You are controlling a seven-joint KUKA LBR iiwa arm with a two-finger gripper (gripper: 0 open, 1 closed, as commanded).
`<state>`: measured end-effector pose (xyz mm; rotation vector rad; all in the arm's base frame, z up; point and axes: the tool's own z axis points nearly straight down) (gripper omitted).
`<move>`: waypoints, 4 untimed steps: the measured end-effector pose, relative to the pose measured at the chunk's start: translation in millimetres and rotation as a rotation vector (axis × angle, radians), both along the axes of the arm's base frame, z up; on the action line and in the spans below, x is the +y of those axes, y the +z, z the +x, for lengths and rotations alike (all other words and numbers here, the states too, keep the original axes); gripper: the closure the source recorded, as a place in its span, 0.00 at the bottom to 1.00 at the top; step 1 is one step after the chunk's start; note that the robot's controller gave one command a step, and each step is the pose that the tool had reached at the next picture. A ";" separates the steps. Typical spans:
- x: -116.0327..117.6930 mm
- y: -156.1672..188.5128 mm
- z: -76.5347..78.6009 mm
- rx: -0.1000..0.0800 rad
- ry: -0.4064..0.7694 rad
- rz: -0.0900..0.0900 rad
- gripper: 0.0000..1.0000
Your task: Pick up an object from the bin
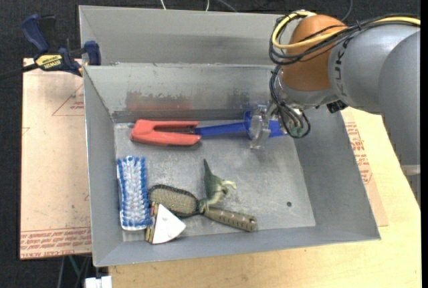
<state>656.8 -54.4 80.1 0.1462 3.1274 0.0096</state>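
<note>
Overhead view of the grey metal bin (267, 186) with the arm (381, 66) entering from the right. The orange cover (311, 53) at the wrist, ringed by yellow and black cables (284, 29), sits above the bin's far right corner. Below it the gripper (261, 129) is lowered onto the blue right end of a long tool (194, 131), which lies nearly level along the foot of the far wall; the tool has a red handle on the left and a blue shaft running right. The gripper meets the tool at its blue tip, but how wide it stands, and whether it clamps the tip, cannot be told from this view. The tool rests on the bin floor. Along the left wall lies a blue scrub brush (132, 192), set lengthwise and bristles up. Near the front edge a brown brush (200, 205) with an oval head and mottled handle lies at a slight slant, a white wedge-shaped piece (166, 225) touching its head and a small green and cream item (215, 185) resting against its middle. These three are well apart from the gripper.
</note>
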 end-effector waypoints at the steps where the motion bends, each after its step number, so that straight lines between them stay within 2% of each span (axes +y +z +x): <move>1: 0.2 31.4 0.8 -0.005 0.001 0.000 1.00; 2: 0.7 47.1 1.3 -0.007 0.002 0.000 1.00; 4: 1.6 53.5 2.1 -0.011 0.004 0.000 1.00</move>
